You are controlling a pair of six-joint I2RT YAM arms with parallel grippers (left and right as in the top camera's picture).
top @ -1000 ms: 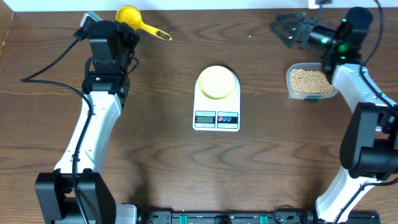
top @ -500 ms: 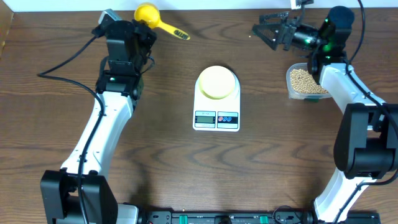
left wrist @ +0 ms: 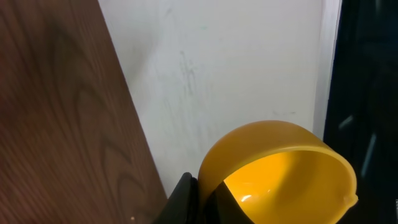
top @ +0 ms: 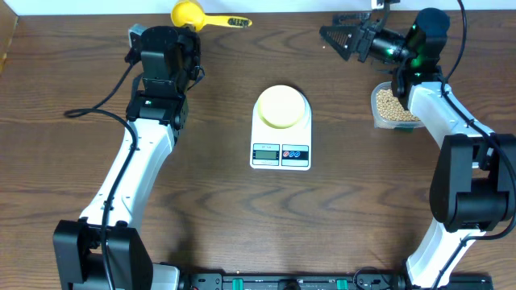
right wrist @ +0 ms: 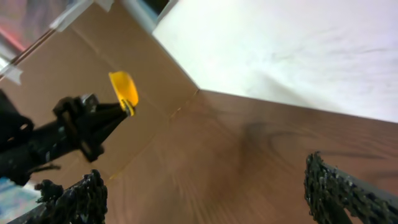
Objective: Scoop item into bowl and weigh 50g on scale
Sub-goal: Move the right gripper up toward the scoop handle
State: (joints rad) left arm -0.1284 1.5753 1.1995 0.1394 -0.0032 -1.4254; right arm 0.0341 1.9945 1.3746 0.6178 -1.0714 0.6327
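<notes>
The pale bowl [top: 280, 105] stands on the white scale [top: 280, 153] at mid-table. The item, tan beans [top: 392, 104], fills a clear container [top: 377, 118] at the right, partly under my right arm. My left gripper [top: 179, 26] is at the back left, shut on the rim of a yellow scoop [top: 188, 11], whose handle points right. The left wrist view shows black fingertips [left wrist: 186, 198] pinching the scoop's cup [left wrist: 280, 174], which looks empty. My right gripper [top: 337, 34] hangs open near the back edge, left of the container, nothing between its fingers [right wrist: 78, 199].
A white wall [left wrist: 224, 74] runs along the table's back edge, right behind the scoop. In the right wrist view the left arm [right wrist: 56, 137] and its scoop [right wrist: 124, 88] show across the brown table [right wrist: 236, 155]. Cables trail from both arms.
The left arm has carried the scoop back and to the right, turning its handle to the right. The right gripper has swung left toward the back edge, still open.
</notes>
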